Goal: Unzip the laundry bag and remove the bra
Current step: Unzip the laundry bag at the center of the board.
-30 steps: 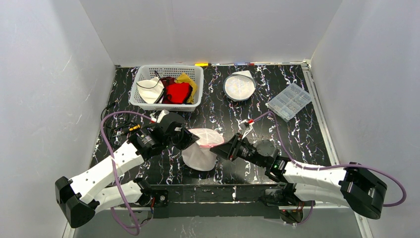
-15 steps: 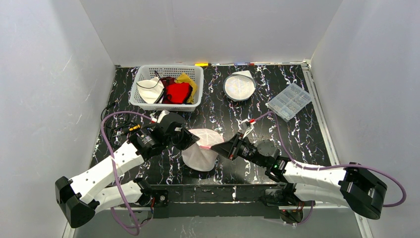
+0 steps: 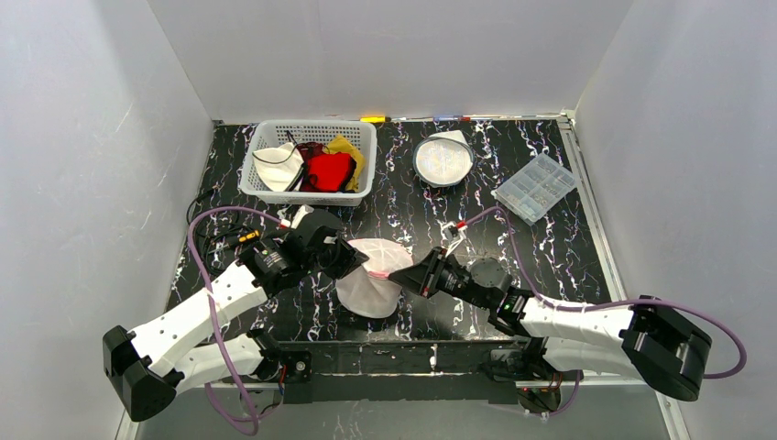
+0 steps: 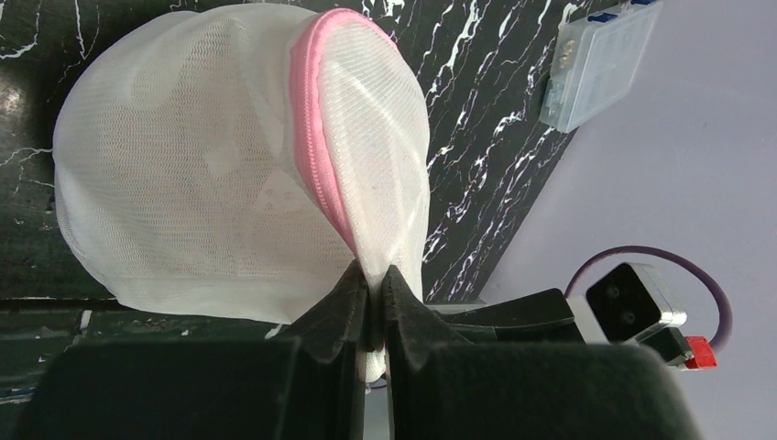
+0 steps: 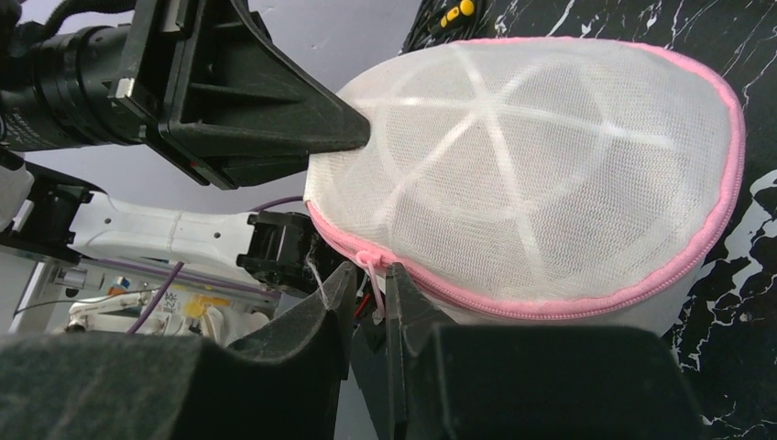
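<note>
- Since a second ago the right gripper point(image 5: 369, 286) has barely moved in the top view. The left gripper point(image 4: 376, 280) and the bag have barely shifted.
- Right jaws are slightly open around the zip pull point(image 5: 371, 268), at the near end of the pink zipper point(image 5: 586, 304).
- Left jaws are closed on a fold of mesh at the bag's edge, just where the pink seam runs down to them.
- Stretched between the two grippers is the white mesh laundry bag point(image 3: 371, 275), at the near side of the worktop point(image 3: 421, 215). I cannot tell whether its underside touches the surface.
- Along the whole stretch seen from the right wrist, the zipper looks closed, with no gap in the rim.
- Only vague paler shapes show through the mesh, so the bra is judged to be inside and cannot be made out.
- By my reading, only the left grasp is set and the unzipping has barely begun. Left to do are the run of the zip round the rim and then pulling the bra out.
- Well beyond, at the far side, stands a white basket point(image 3: 259, 190) of garments.
</note>
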`<move>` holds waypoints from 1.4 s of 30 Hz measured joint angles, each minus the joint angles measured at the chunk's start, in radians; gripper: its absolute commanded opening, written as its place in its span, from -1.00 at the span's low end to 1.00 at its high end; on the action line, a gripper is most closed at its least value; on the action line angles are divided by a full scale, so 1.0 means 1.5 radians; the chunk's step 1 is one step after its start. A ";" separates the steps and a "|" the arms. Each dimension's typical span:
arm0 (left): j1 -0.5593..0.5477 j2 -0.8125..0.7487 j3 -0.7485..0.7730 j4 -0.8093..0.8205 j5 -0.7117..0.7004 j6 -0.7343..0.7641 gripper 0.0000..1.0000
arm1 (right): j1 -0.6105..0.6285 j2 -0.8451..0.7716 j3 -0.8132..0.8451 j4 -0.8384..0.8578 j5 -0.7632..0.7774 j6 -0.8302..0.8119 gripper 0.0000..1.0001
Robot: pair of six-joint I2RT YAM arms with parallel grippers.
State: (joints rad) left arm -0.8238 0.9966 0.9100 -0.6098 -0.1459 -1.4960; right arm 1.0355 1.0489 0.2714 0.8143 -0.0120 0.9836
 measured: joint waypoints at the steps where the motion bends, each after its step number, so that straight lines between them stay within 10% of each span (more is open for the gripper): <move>1: 0.000 0.000 -0.001 0.000 0.000 0.000 -1.00 | 0.000 0.003 0.001 -0.002 -0.004 -0.001 -0.46; 24: 0.000 0.000 -0.002 0.001 0.000 0.003 -1.00 | 0.000 0.024 0.032 -0.064 -0.038 -0.024 -0.97; 42: 0.006 0.060 -0.037 0.224 0.134 0.251 -1.00 | 0.001 -0.200 0.169 -0.608 0.135 -0.267 -0.97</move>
State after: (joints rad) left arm -0.8154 1.0870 0.8543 -0.2741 0.0547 -1.1198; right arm 1.0374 0.7490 0.5255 -0.0971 0.1902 0.5827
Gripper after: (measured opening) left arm 0.046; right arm 0.032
